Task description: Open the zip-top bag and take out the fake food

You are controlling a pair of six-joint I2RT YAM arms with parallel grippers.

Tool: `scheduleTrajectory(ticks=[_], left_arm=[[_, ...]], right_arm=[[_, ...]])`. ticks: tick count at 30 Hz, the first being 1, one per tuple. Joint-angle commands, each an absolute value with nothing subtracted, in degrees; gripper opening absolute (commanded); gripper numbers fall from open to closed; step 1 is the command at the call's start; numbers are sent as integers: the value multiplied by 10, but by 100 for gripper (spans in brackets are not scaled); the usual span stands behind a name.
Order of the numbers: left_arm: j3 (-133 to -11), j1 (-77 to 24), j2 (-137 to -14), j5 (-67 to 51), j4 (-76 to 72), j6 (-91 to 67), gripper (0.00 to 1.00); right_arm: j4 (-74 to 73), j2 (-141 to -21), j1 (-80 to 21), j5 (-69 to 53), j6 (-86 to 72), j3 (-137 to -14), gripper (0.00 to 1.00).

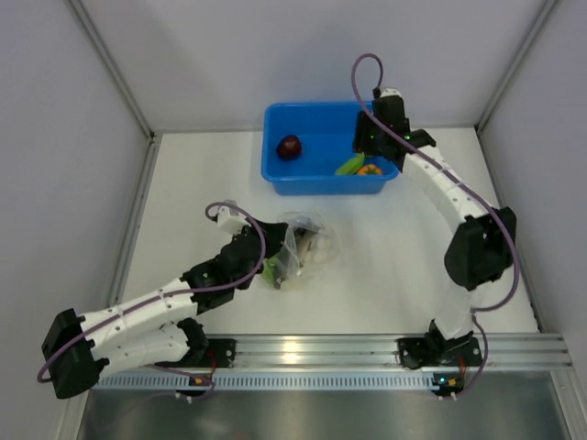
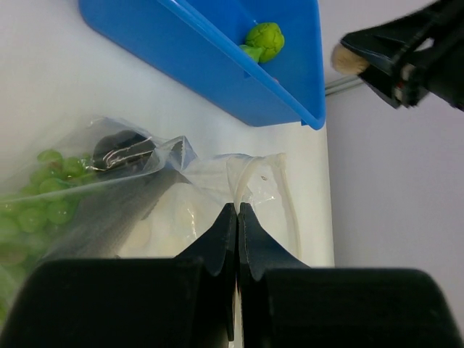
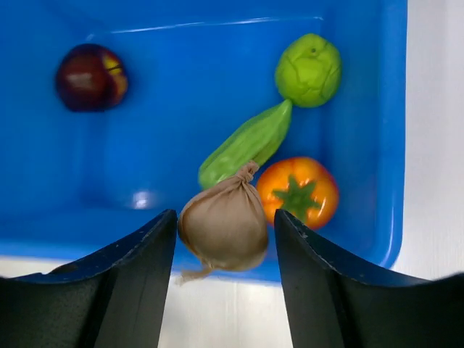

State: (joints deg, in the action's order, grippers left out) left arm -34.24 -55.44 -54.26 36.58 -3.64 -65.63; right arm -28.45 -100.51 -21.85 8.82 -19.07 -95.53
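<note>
The zip-top bag (image 1: 310, 246) is seen near the middle of the table, at 6 o'clock from the blue bin (image 1: 326, 185). Its lip is pinched at the bag's 10 to 11 o'clock side by the left gripper (image 2: 238, 210), jaws pressed flat together, presumably so the mouth is anchored for the other arm.

Over the bin's 3 o'clock end the right gripper (image 3: 226, 214) is hung, jaws about half wide around a brown bulb-shaped piece (image 3: 223, 232). Whether it is gripped or free cannot be told, but a drop into the bin looks intended.

In the bin, by the right wrist view, these are found:
- maroon ball (image 3: 90, 76) at 10 o'clock
- lime ball (image 3: 308, 70) at 1
- green pod (image 3: 246, 145) at centre
- tomato (image 3: 297, 192) at 4

The bag is clear and crumpled, with glare on its folds. Green grapes (image 2: 54, 196) and pale pieces can be made out through it.
</note>
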Motion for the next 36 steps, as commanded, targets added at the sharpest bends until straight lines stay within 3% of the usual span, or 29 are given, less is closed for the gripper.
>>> scheduleTrajectory(ticks=[1,6,8,15,28,36], left_arm=[[-371,-548,-542,352,-25,-637,0],[-386,-539,-546,335,-25,-624,0],[-394,-537,-545,330,-25,-616,0],[-411,-536,-545,323,-25,-606,0],[-435,-536,-558,327,-29,-630,0],[-457,-536,-586,328,-30,-645,0]], right_arm=[[-322,-1098,-195,74,-171,-1070,58],[-356,-1176,-187,69,-169,-1149,63],[-360,-1175,-186,64,-168,-1156,81],[-296,-1025,-189,8,-203,-1021,82],[-229,-795,-243,-213,-294,-776,66],[-164,-707,-322,-211,-359,-665,58]])
